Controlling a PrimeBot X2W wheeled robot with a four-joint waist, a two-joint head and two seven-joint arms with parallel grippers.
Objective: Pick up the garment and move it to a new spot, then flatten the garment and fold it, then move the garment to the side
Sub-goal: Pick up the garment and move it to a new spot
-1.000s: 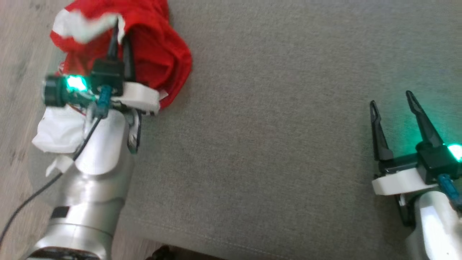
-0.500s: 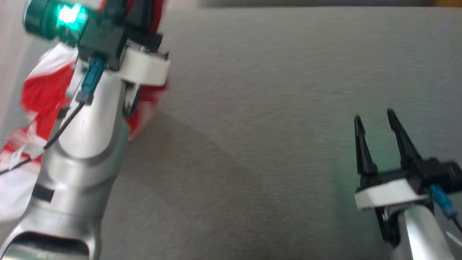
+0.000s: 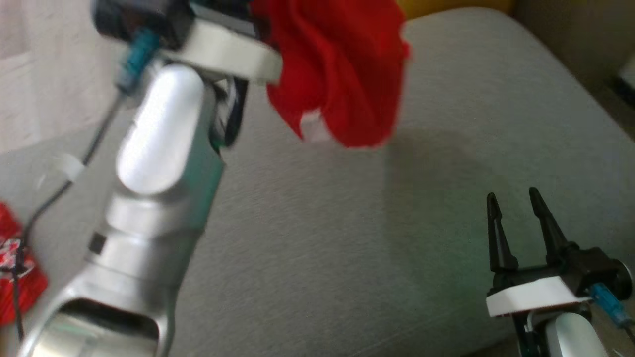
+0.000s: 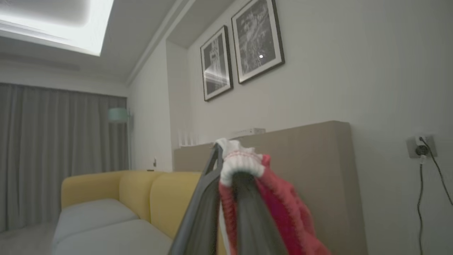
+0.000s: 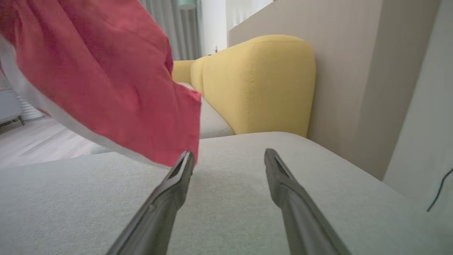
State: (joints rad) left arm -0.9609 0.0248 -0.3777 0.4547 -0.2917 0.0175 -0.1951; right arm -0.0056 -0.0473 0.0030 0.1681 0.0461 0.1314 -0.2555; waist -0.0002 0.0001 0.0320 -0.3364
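Left gripper [image 4: 229, 161]: jaws clamped on the garment [image 3: 342, 74] at a white ribbed hem, which wraps over one fingertip. The pinch reads clearly in the left wrist view. In the head view the fingertips are cut off by the top edge. Left arm [image 3: 158, 163] is raised.

Garment: red with white trim, off the grey seat cushion [image 3: 322, 277], hanging from the grip above the cushion's far-left part. Long axis roughly vertical, with the bunched top at the gripper and the loose end pointing down. Lowest edge is clear of the cushion. Head view is motion-blurred, so the folds are hard to read. Small pale patch [image 3: 312, 131] near the lower edge, possibly a label, no text legible. Red scrap with white marks [image 3: 15, 277] sits at the head view's left edge beside the left arm. Can't tell if it's the same garment, and the marks are unreadable.

Right gripper [image 3: 516, 198]: fingers apart, holding nothing, low over the cushion's near-right corner, pointing toward the far edge. In its wrist view the garment's edge overlaps one fingertip. Depth unclear, contact can't be judged.

Past the cushion's far edge: yellow backrest [image 5: 254, 81].
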